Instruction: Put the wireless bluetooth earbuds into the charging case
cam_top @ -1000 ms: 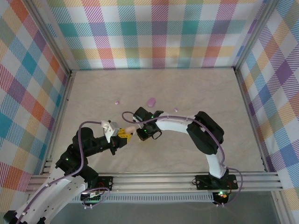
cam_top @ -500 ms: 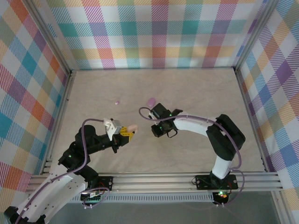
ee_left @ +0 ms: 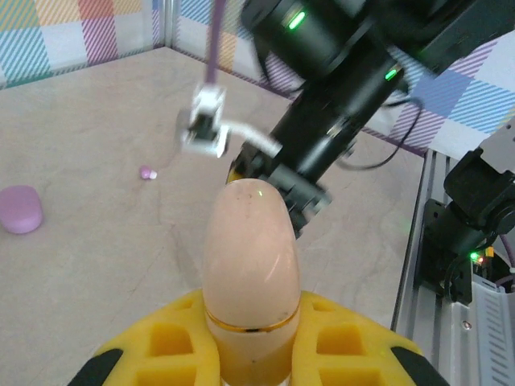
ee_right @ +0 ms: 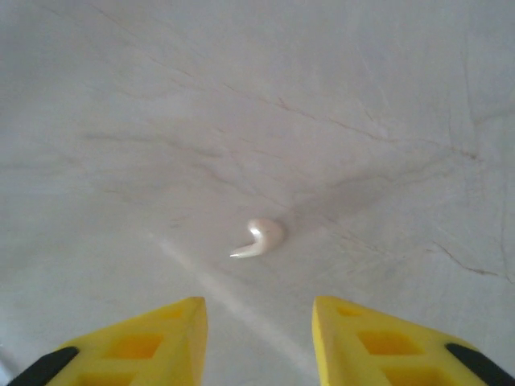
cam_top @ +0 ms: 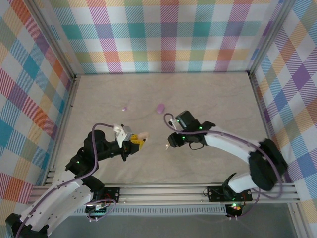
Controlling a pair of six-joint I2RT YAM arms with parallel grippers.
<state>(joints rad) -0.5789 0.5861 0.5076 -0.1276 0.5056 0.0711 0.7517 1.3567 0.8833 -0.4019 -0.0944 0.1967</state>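
Here, marbled table [cam_top: 213,99], plaid walls [cam_top: 168,34], left gripper [cam_top: 134,143] clamping cream case [ee_left: 249,257], right gripper [ee_right: 257,322] apart over earbud [ee_right: 259,238].

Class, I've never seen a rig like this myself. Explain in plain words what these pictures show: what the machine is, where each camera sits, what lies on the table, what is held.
Two robot arms are bolted at the near edge of a table. One camera looks down from above; the other two ride on the wrists. The left gripper is shut on a cream charging case. The right gripper hangs open above a cream-white earbud lying on the table. A purple case and a purple earbud lie farther back.
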